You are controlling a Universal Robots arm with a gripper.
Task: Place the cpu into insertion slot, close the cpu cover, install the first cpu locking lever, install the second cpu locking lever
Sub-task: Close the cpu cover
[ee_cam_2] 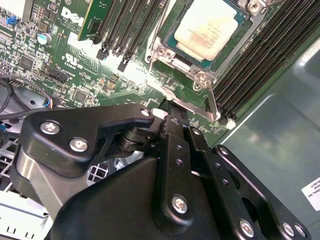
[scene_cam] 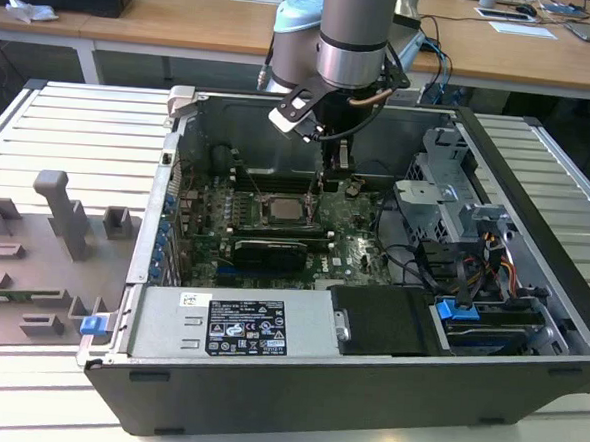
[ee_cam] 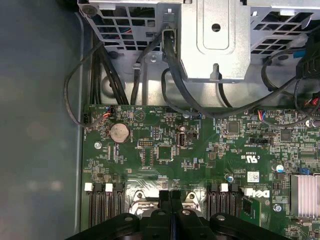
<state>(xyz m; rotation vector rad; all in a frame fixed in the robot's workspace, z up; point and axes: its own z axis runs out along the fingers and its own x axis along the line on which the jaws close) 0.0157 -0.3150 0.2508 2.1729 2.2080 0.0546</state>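
Hanging inside the open steel computer case [scene_cam: 294,406] with the matte black tool [ee_cam_2: 167,107] clenched, both fingers pressed together, tips right at the silvery rim of the insertion slot [scene_cam: 260,209]. Not nipping the thin steel lever [ee_cam_2: 214,102] there. Seated flat in the slot: one cpu [ee_cam_2: 207,27], square, pale beige, smooth-faced. Beside it, one cpu cover [ee_cam_2: 170,55], thin bright metal with a cut-out window, standing raised open. Flanked by two banks of long black ribbed memory slots [ee_cam_2: 125,25] on green circuit board [ee_cam: 210,150].
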